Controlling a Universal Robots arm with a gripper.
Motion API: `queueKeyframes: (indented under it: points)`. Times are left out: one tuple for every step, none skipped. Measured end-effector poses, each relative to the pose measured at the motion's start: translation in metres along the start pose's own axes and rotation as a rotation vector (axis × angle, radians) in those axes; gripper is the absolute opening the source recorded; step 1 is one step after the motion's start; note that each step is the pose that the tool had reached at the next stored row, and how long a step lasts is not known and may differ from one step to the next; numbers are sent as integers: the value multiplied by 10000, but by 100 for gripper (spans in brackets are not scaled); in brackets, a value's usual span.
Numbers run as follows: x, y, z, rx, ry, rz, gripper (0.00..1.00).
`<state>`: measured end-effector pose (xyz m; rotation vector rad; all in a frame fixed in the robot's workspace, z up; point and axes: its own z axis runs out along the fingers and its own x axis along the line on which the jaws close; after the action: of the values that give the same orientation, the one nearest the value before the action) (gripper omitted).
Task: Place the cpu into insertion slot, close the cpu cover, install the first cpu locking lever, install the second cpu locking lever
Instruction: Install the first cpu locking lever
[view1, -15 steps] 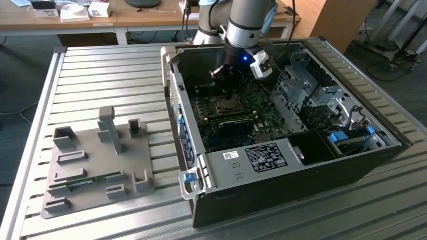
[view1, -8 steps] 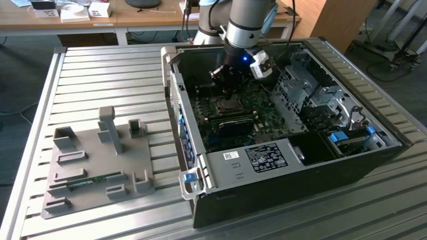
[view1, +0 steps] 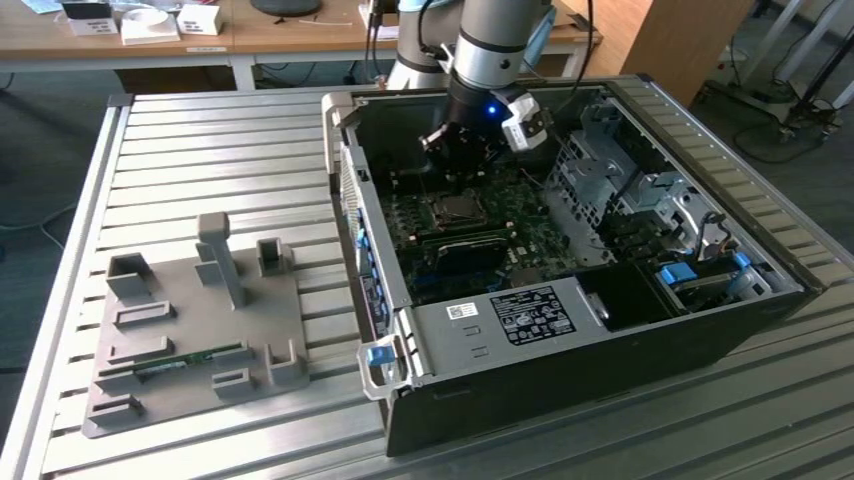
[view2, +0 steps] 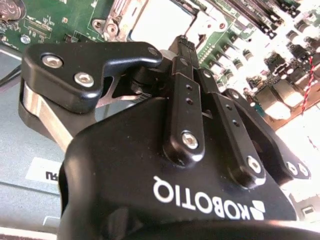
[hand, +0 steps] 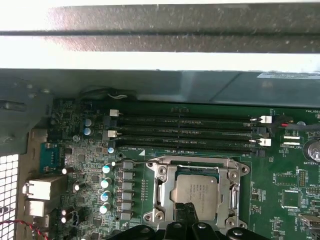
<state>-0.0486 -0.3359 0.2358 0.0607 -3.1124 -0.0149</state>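
cpu (hand: 196, 192) sits in the insertion slot (hand: 196, 164), cpu cover (hand: 167, 189) flat over it, framing the chip. Tool (hand: 187, 211) is at one edge of the socket with its fingertips together; can't tell if anything thin is pinched. Its body hides that edge. Locking levers: can't make out. Computer case (view1: 667, 340) lies open on the surface (view1: 200, 150).

Silvery cpu (hand: 196, 191) lies flat, framed by the lowered cpu cover (hand: 168, 194).
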Motion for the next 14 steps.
queueKeyframes:
  points:
    - [0,0,0,0,0,0,11]
    - [0,0,-1,1,1,0,11]
    - [0,0,-2,2,2,0,11]
    - [1,0,-2,2,1,-1,11]
    - [10,0,-2,4,-4,0,11]
    - [31,0,-1,6,-17,0,11]
    - [59,1,2,6,-40,-1,11]
    - [90,3,4,5,-65,0,11]
    - [123,4,6,6,-89,-1,11]
    - [158,4,8,7,-116,-2,11]
    - [192,4,10,7,-142,-1,11]
    - [222,4,12,9,-168,0,11]
    - [248,5,13,10,-191,-2,11]
    - [273,5,14,11,-213,-2,11]
